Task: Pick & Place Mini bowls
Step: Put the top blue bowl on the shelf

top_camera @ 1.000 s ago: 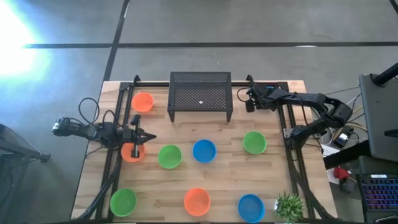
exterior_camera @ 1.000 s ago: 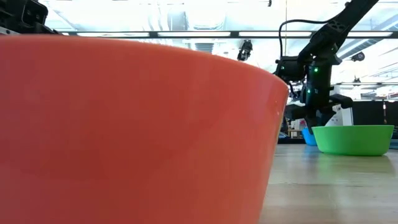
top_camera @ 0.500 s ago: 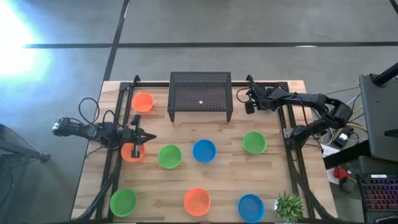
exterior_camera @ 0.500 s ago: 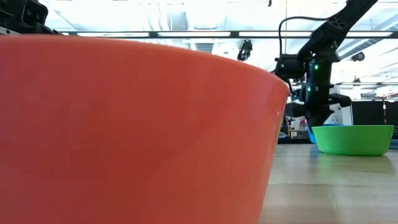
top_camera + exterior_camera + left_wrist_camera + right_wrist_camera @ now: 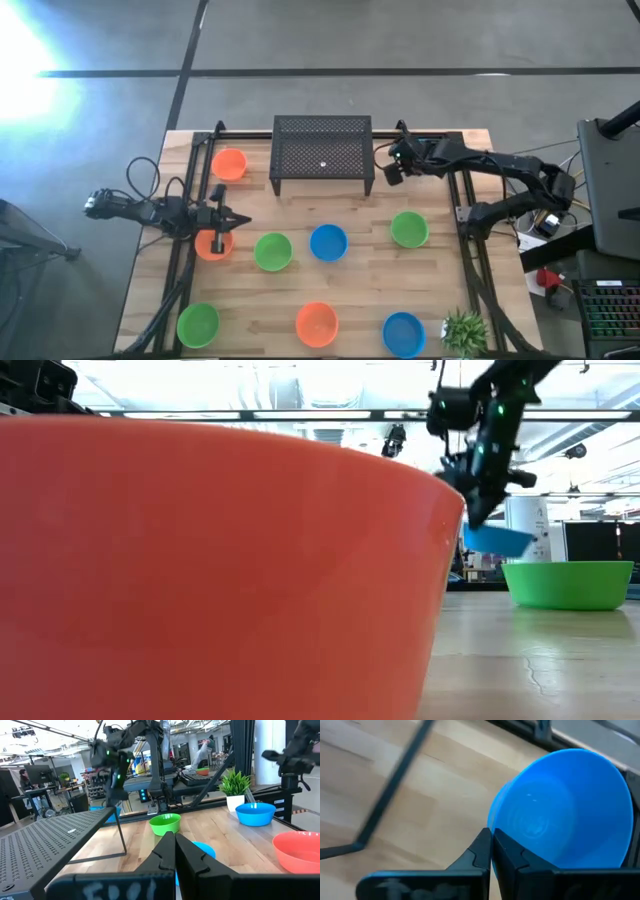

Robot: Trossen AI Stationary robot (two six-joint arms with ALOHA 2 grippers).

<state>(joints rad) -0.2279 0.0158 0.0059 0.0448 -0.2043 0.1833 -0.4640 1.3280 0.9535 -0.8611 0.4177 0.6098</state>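
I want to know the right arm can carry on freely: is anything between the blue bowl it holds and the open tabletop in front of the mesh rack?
Nothing visible blocks it. The right gripper is shut on the blue bowl, lifted beside the black mesh rack. The rack's leg stands close alongside, and the green bowl sits on the table nearer the front.

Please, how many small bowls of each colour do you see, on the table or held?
orange bowls: 3
green bowls: 3
blue bowls: 3, one held by the right gripper
Total: 9
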